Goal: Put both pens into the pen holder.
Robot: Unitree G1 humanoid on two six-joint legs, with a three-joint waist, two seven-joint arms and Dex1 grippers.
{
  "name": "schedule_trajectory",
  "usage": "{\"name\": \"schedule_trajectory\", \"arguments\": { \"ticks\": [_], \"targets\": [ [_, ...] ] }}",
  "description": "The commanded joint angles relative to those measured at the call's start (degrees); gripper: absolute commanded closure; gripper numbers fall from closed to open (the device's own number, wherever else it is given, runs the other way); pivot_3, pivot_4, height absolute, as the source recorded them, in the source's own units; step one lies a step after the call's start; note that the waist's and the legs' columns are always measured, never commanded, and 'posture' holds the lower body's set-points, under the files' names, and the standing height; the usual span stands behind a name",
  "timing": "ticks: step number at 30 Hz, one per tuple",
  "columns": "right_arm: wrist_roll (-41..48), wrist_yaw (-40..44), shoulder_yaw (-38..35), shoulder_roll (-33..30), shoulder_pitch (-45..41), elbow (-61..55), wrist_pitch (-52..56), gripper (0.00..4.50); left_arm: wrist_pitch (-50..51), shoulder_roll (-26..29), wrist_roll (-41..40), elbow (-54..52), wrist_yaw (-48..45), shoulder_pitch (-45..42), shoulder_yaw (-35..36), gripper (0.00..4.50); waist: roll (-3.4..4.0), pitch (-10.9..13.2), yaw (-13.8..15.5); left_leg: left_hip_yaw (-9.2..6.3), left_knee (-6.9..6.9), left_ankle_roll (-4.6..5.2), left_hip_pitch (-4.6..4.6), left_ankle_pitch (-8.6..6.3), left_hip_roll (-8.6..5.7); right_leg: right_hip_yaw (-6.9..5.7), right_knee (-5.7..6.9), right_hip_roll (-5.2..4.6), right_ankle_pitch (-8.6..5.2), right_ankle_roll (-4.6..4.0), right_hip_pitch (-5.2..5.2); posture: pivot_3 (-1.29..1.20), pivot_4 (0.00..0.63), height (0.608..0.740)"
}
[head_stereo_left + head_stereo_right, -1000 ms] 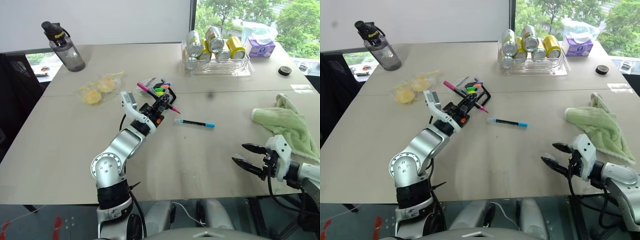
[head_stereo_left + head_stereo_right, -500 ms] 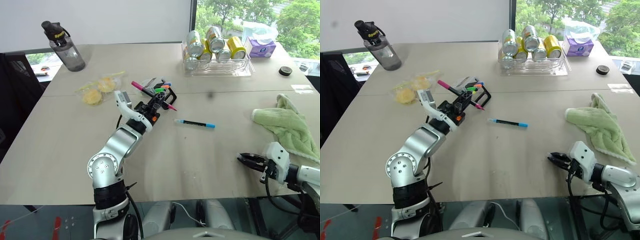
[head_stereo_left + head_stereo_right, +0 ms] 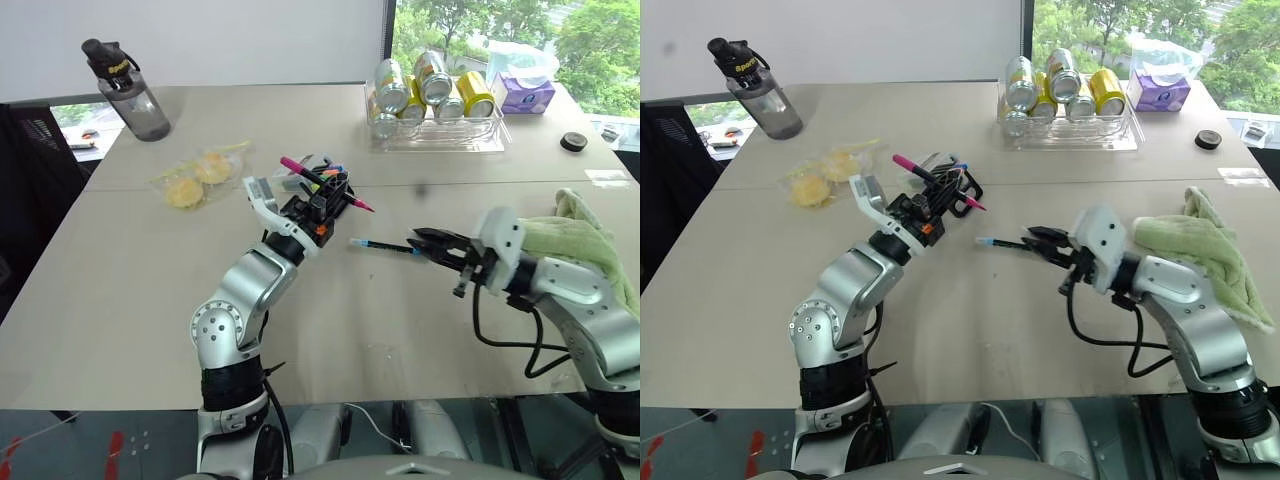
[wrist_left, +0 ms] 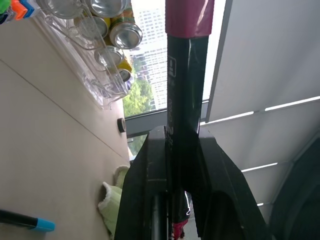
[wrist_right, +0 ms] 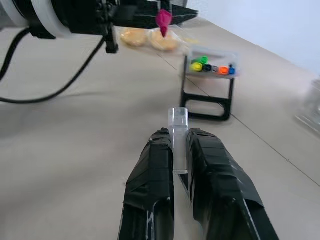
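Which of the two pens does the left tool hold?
The magenta-ended pen, clamped in the left tool. The blue-tipped pen is on the table.

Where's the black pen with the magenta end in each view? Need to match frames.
Left eye: black pen with the magenta end, centre, slanting across the left gripper.
Right eye: same, left of centre.
Left wrist: upright, clamped between the fingers.
Right wrist: magenta tip, far beyond the right gripper and its clear cap.
Shared landmark: black pen holder with coloured markers, close by the pen.
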Motion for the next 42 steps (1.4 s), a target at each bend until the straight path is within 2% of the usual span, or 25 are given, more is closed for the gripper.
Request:
{"name": "schedule_trajectory", "arguments": {
  "ticks": [1, 13, 42],
  "targets": [
    [0.79, -1.46, 0.61, 0.97, -3.36, -2.15, 1.73, 4.48, -0.97, 0.1, -1.83, -3.08, -0.27, -0.28, -1.62, 4.5, 0.0, 0.0, -0.03, 0.02, 0.0, 0.01, -0.03, 0.0, 0.0, 0.02, 0.0, 0.0, 0.0, 0.0, -0.04, 0.0, 0.15, 0.74],
    [-1.41, -1.97, 2.44, 2.02, -7.73, 0.2, 2.03, 4.48, -2.53, 1.09, -1.42, -3.49, -0.83, -0.73, -4.04, 4.5, 0.0, 0.0, -0.32, 0.13, -0.17, 0.01, -0.04, 0.0, 0.0, 0.12, 0.03, 0.01, 0.0, 0.0, -0.18, 0.0, 0.15, 0.74],
    [0.57, -2.19, 0.55, 0.01, -7.57, -3.07, 3.92, 4.48, -4.26, 2.85, -0.28, -4.16, -0.78, 0.05, -5.67, 4.5, 0.0, 0.0, -0.33, 0.16, -0.34, 0.01, -0.03, 0.0, 0.01, 0.16, -0.01, 0.01, 0.0, -0.01, -0.26, 0.0, 0.15, 0.74]
  ]
}}
